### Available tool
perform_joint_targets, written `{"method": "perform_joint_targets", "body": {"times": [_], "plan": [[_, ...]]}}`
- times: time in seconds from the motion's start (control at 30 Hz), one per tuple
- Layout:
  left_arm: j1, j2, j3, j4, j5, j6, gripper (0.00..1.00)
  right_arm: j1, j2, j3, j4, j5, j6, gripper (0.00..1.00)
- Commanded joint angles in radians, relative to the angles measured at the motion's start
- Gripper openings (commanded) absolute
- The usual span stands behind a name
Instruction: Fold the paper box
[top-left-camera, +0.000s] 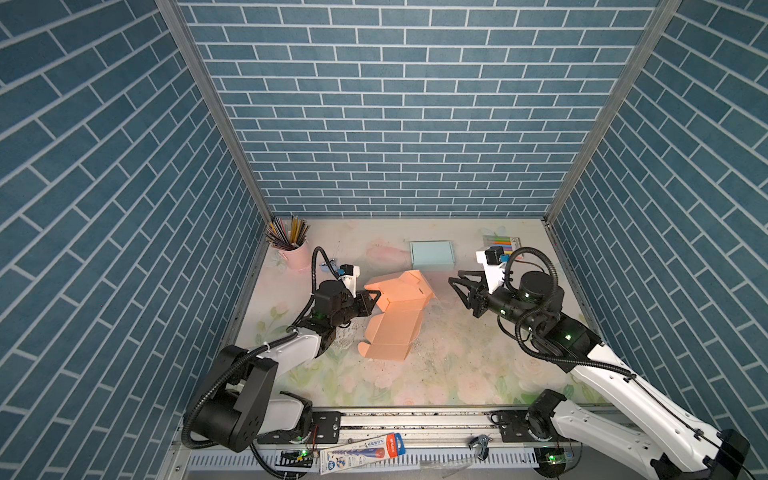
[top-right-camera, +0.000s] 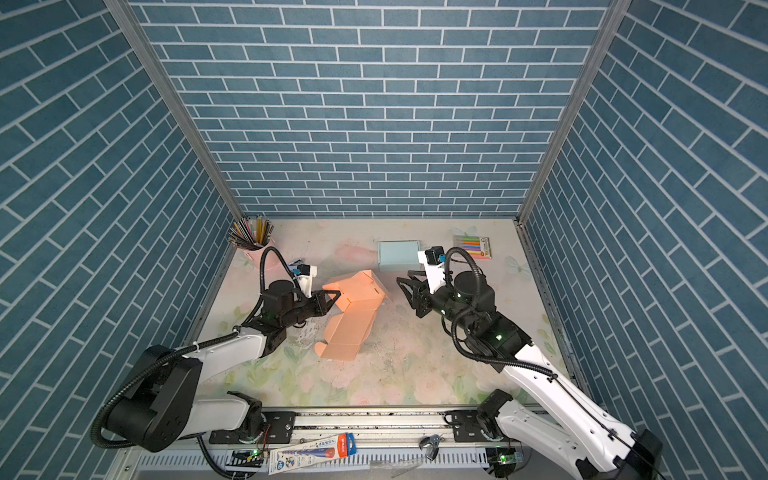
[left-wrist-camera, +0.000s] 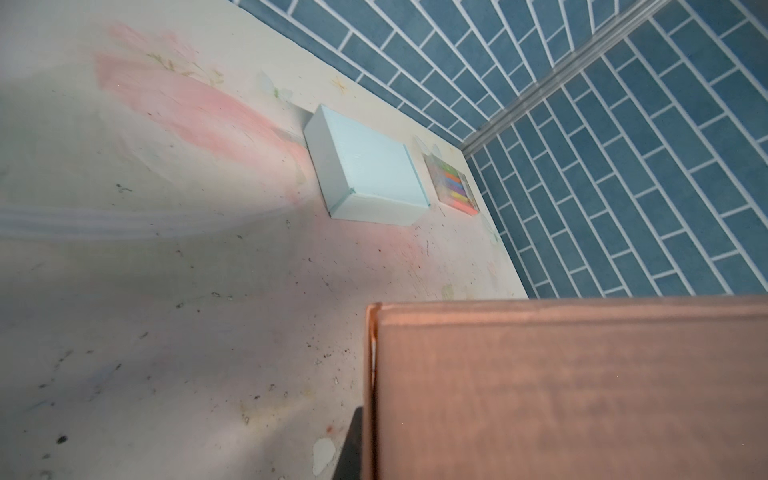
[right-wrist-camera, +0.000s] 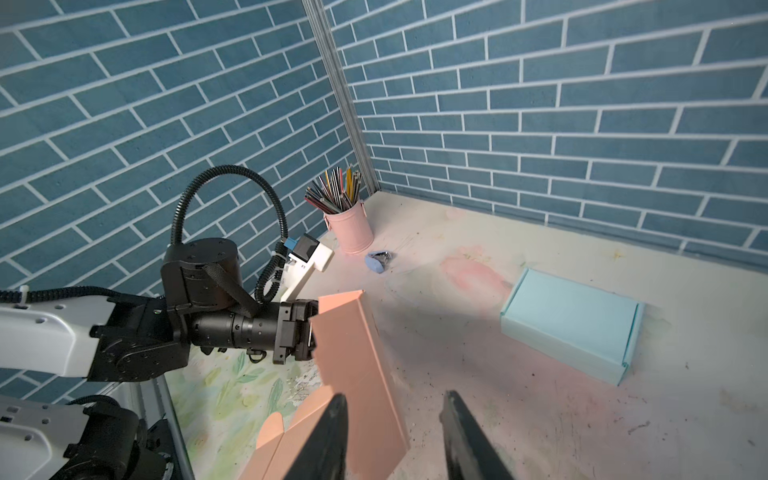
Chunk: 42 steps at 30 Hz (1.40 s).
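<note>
The orange paper box (top-left-camera: 395, 309) (top-right-camera: 353, 305) lies half folded in the middle of the table, its far part raised into walls and its near part flat. My left gripper (top-left-camera: 375, 297) (top-right-camera: 336, 296) is shut on the raised left wall. That wall fills the left wrist view as an orange panel (left-wrist-camera: 561, 386), with one dark finger (left-wrist-camera: 352, 444) at its edge. My right gripper (top-left-camera: 456, 286) (top-right-camera: 403, 286) (right-wrist-camera: 392, 407) stands open to the right of the box, apart from it, with nothing between its fingers. The right wrist view shows the upright wall (right-wrist-camera: 353, 357) with the left gripper (right-wrist-camera: 309, 332) on it.
A folded light blue box (top-left-camera: 432, 254) (right-wrist-camera: 569, 332) sits at the back. There is a pink cup of pencils (top-left-camera: 291, 249) at the back left and a pack of markers (top-left-camera: 500, 241) at the back right. A small blue object (right-wrist-camera: 379, 262) lies beside the cup.
</note>
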Motion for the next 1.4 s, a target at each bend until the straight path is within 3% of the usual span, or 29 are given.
{"method": "perform_joint_targets", "body": {"times": [0.0, 0.33, 0.63, 0.93, 1.37], "plan": [[0.007, -0.006, 0.023, -0.017, 0.086, 0.043, 0.06, -0.023, 0.059, -0.002, -0.038, -0.175, -0.041, 0.43], [0.006, -0.021, 0.045, -0.073, 0.112, 0.076, 0.07, -0.022, 0.131, -0.027, 0.037, -0.362, -0.075, 0.46], [0.002, -0.005, 0.043, -0.057, 0.115, 0.064, 0.07, -0.004, 0.173, -0.044, 0.044, -0.371, -0.078, 0.44], [-0.006, 0.006, 0.050, -0.068, 0.090, 0.065, 0.07, 0.046, 0.208, -0.032, 0.054, -0.307, -0.077, 0.34], [-0.022, 0.004, 0.045, -0.091, 0.033, 0.054, 0.07, 0.108, 0.243, 0.009, -0.030, -0.031, -0.047, 0.34]]}}
